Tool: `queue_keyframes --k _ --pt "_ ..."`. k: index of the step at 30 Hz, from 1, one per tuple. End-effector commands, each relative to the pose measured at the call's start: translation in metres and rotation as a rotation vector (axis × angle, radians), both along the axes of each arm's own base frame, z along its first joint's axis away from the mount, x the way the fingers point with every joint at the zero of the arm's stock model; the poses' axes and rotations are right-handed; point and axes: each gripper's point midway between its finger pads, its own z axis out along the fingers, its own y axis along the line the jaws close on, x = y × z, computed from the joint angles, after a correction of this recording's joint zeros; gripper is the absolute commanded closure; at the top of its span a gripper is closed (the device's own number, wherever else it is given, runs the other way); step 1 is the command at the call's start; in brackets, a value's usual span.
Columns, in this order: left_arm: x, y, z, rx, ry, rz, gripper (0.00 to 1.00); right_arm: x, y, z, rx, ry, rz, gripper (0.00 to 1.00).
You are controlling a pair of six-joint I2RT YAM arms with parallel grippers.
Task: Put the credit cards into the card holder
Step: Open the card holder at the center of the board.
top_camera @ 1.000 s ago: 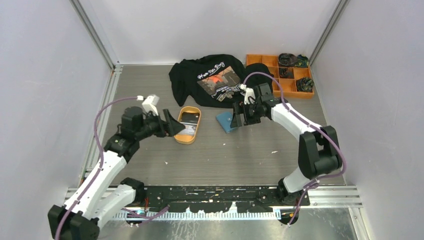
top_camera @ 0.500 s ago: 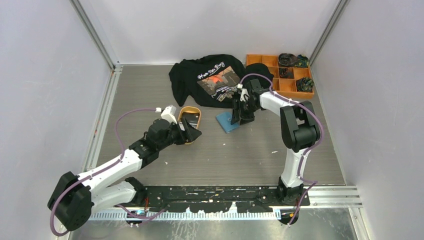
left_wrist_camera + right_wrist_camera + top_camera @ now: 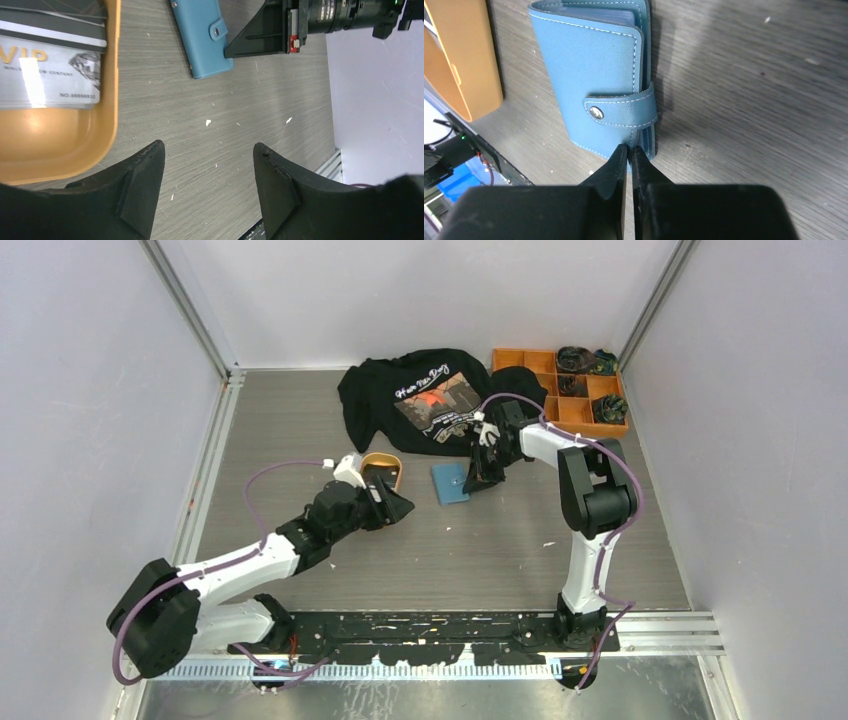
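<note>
Right now the left gripper (image 3: pixel 207 147) is hovering with its fingers spread wide above the table (image 3: pixel 225 115), just beside the orange tray (image 3: pixel 111 75). The credit cards (image 3: pixel 50 75) are lying stacked inside that tray, a silver one on top and darker ones peeking out beyond it. The card holder (image 3: pixel 589 75) is lying closed on the table, snap tab fastened, near the tray but apart from it. The right gripper (image 3: pixel 629 148) is holding its fingers pressed together, tips meeting the card holder's edge just beside the tab.
</note>
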Motion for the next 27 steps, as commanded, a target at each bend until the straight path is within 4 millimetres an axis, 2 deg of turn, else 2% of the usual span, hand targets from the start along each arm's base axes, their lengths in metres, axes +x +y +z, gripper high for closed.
queue_keyframes --k 1,6,15,20,24,27 --pt "0.001 -0.015 0.018 -0.046 -0.067 -0.021 0.35 -0.032 0.000 -0.003 0.018 0.058 0.070 0.93" --pt "-0.011 -0.017 0.015 -0.041 -0.100 -0.091 0.34 -0.057 -0.002 0.010 0.058 0.052 0.148 0.99" --pt "-0.042 -0.025 0.009 -0.074 -0.184 -0.173 0.34 -0.110 -0.020 0.021 0.056 0.074 0.364 0.99" --pt "-0.053 -0.037 0.003 -0.009 -0.252 -0.209 0.34 -0.123 -0.019 0.032 0.088 0.044 0.453 0.99" --pt "-0.057 -0.049 0.001 0.024 -0.316 -0.296 0.39 -0.128 -0.015 0.040 0.106 0.003 0.516 0.95" --pt "-0.057 -0.053 0.002 0.042 -0.362 -0.329 0.39 -0.129 -0.013 0.044 0.102 -0.052 0.555 0.82"
